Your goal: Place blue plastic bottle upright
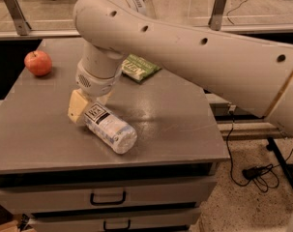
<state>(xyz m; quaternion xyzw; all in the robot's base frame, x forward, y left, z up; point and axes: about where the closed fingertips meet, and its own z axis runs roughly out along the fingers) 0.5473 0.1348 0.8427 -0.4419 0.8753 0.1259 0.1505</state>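
The blue plastic bottle point(111, 128) lies on its side on the grey table point(165, 124), near the front middle. It is clear, with a white and pale blue label and a dark square logo facing up. Its cap end points back-left and is hidden under my gripper; its base points front-right. My gripper point(89, 105) hangs from the big white arm point(194, 57) and sits low at the bottle's cap end, touching or nearly touching it.
A red apple point(38, 63) sits at the table's back left. A green snack bag point(139, 67) lies at the back, partly behind the arm. Drawers point(107, 197) are below the table's front edge. Cables point(255, 170) lie on the floor to the right.
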